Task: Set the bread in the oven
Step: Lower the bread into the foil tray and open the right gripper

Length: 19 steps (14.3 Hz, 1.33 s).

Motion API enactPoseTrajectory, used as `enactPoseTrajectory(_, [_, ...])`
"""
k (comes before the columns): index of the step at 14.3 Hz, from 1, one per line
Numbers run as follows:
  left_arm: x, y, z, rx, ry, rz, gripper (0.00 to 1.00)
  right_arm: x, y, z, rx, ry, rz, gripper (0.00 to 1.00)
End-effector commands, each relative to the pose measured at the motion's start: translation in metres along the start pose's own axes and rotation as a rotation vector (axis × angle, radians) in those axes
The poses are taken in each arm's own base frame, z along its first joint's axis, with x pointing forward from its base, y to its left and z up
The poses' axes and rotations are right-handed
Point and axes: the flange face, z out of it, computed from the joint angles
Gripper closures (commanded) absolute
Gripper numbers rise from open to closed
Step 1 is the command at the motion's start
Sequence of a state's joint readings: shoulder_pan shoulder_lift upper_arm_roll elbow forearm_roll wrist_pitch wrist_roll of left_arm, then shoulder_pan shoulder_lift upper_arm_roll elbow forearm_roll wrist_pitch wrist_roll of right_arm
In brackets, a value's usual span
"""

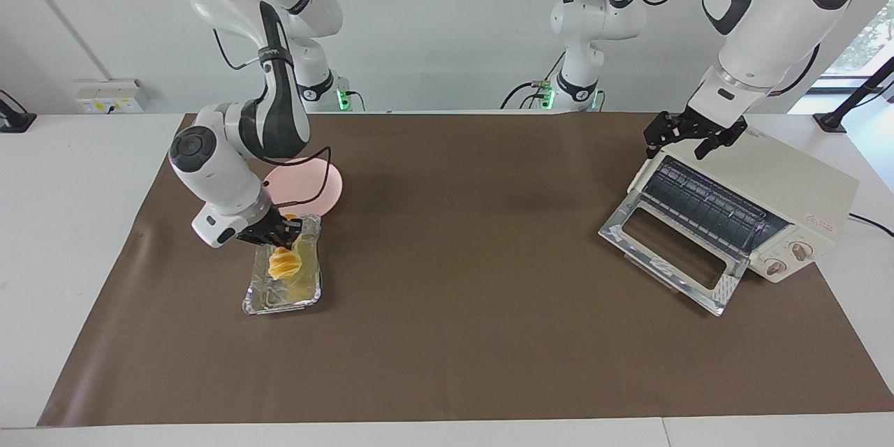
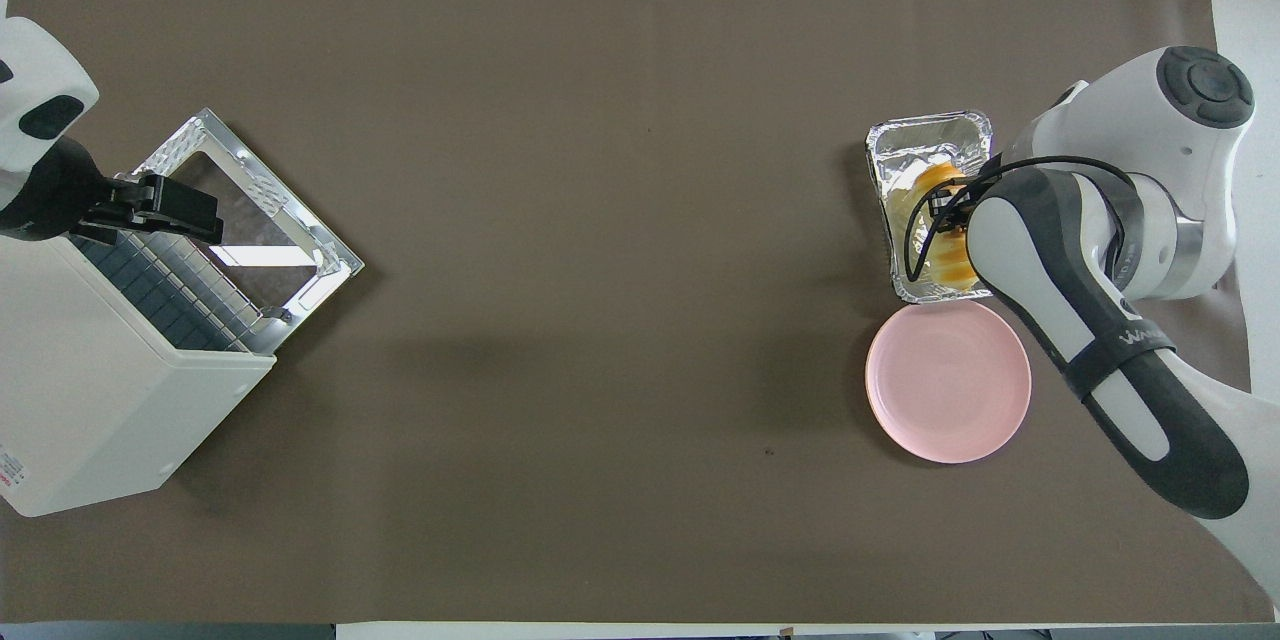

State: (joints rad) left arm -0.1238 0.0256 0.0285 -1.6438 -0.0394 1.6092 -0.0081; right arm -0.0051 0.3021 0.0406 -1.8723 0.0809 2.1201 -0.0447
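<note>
Here, the right gripper (image 1: 283, 232) is down inside the foil tray (image 1: 260, 300), its fingers clamped on the bread (image 1: 283, 263), a twisted golden loaf that hangs below them into the tray. Whether the loaf's lower end touches the tray floor cannot be told. In the overhead view the right arm's forearm covers part of the tray (image 2: 885, 145) and much of the bread (image 2: 935, 182). The tray sits on the brown mat (image 1: 454, 335) toward the right arm's end of the table, just beside the pink plate (image 1: 325, 185), which lies nearer to the robots and carries nothing.

At the left arm's end of the table stands the oven (image 1: 789, 185), cream-white, its glass door (image 1: 667, 251) dropped open and its wire rack (image 1: 705, 206) in plain sight. The left gripper (image 1: 688, 136) waits with its fingers spread wide over the top front edge of the oven, holding nothing. Bread and oven are well apart, with a bare stretch of mat between them.
</note>
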Motion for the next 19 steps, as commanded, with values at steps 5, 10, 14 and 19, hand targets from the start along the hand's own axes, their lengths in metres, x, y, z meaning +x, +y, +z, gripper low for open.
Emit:
enactPoseTrajectory(5, [-0.005,-0.001,-0.006,-0.011,0.013,-0.013,0.0,0.004,0.003,0.017,-0.009,0.037,-0.016,0.96])
enactPoseTrajectory(10, [-0.005,-0.001,-0.006,-0.012,0.013,-0.014,0.0,0.007,0.002,0.009,-0.012,0.043,-0.017,0.0])
enactPoseTrajectory(14, [-0.005,-0.001,-0.006,-0.012,0.011,-0.014,0.0,0.013,0.01,-0.006,-0.014,0.048,-0.021,0.0])
enactPoseTrajectory(19, [-0.005,-0.001,-0.006,-0.012,0.013,-0.014,0.0,0.004,0.057,0.008,-0.008,0.023,-0.034,0.0])
